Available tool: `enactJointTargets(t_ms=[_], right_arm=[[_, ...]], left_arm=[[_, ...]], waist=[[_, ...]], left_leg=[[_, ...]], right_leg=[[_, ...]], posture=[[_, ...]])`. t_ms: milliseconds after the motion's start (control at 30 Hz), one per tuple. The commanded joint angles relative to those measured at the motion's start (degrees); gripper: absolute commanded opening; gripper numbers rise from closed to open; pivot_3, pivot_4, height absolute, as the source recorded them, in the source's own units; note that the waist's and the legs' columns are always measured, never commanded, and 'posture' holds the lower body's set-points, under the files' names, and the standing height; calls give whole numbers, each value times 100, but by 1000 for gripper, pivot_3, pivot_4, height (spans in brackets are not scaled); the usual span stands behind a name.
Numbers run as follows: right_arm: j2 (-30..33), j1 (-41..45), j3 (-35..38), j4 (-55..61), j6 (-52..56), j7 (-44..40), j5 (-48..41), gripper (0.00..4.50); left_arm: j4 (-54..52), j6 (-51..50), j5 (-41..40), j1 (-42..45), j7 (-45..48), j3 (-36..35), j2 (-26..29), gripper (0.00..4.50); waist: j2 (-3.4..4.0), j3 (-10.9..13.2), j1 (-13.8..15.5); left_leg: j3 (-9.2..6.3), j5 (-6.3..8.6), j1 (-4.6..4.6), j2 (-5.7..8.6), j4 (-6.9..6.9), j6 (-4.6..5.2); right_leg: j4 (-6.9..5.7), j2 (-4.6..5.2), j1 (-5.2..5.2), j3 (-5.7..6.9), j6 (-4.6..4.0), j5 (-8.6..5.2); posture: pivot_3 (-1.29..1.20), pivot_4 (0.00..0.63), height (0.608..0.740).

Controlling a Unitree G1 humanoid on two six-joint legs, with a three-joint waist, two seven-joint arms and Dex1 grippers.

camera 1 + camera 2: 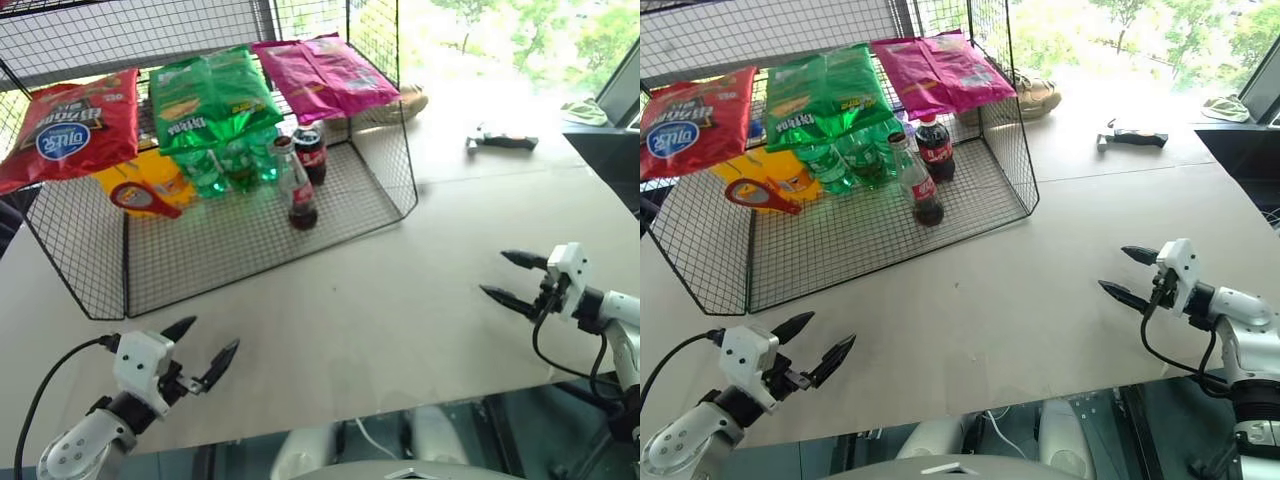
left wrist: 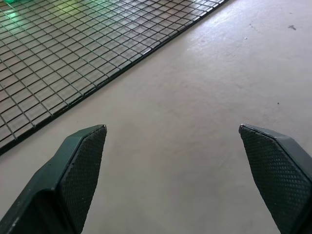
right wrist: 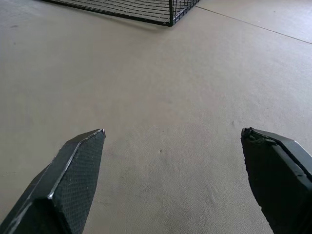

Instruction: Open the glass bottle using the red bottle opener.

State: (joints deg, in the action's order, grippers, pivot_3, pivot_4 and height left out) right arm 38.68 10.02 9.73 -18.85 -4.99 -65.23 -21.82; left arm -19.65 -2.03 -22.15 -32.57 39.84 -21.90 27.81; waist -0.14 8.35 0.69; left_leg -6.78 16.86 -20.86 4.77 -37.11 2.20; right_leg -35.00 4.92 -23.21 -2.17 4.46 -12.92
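Left eye view: the glass bottle (image 1: 296,188) stands upright on the floor of the wire rack (image 1: 385,190), just in front of a shorter cola bottle (image 1: 311,152) with a red screw cap and beside green bottles (image 1: 225,165). The two colas look alike, so a reach could land on the wrong one. Snack bags lie on the rack's upper shelf directly above; a hand going in high could catch the green bag (image 1: 212,95) or the wire, and a nudge could topple the slim bottle. The left gripper (image 1: 200,352) hovers over the table (image 1: 400,300) with jaws spread wide, holding nothing. Writing on the red bag (image 1: 68,128) and the green bag appears upside down and is not legible; the bottle's red label is too small to read.

Right eye view: the red opener (image 1: 758,195) lies at the rack's left end against a yellow pack (image 1: 790,172), well apart from the bottle. It is flat and partly tucked under the shelf, so jaws could slip off it or snag the mesh. The right gripper (image 1: 1128,275) is also wide open and empty, far from both things. The pink bag (image 1: 940,72) has no readable text.

Left wrist view: two fingers (image 2: 80,175) stand wide apart over bare table, the rack's mesh edge ahead.

Right wrist view: open fingers (image 3: 73,185) above bare table, the rack's corner far ahead.
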Motion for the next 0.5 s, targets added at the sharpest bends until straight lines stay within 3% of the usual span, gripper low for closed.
enactJointTargets(t_ms=[33,500], right_arm=[[-13,5,63,208,15,14,-63,4490],[-237,78,-47,556,366,243,-64,4490]], left_arm=[[-63,115,-8,-15,8,-75,-13,4500],[8,82,77,102,-150,-106,-47,4500]], waist=[[0,0,2],[-1,-1,2]], left_leg=[[0,0,0,0,-1,0],[0,0,2,0,-6,0]], right_leg=[[0,0,0,0,0,0],[-5,0,0,0,0,1]], posture=[[0,150,740],[0,150,740]])
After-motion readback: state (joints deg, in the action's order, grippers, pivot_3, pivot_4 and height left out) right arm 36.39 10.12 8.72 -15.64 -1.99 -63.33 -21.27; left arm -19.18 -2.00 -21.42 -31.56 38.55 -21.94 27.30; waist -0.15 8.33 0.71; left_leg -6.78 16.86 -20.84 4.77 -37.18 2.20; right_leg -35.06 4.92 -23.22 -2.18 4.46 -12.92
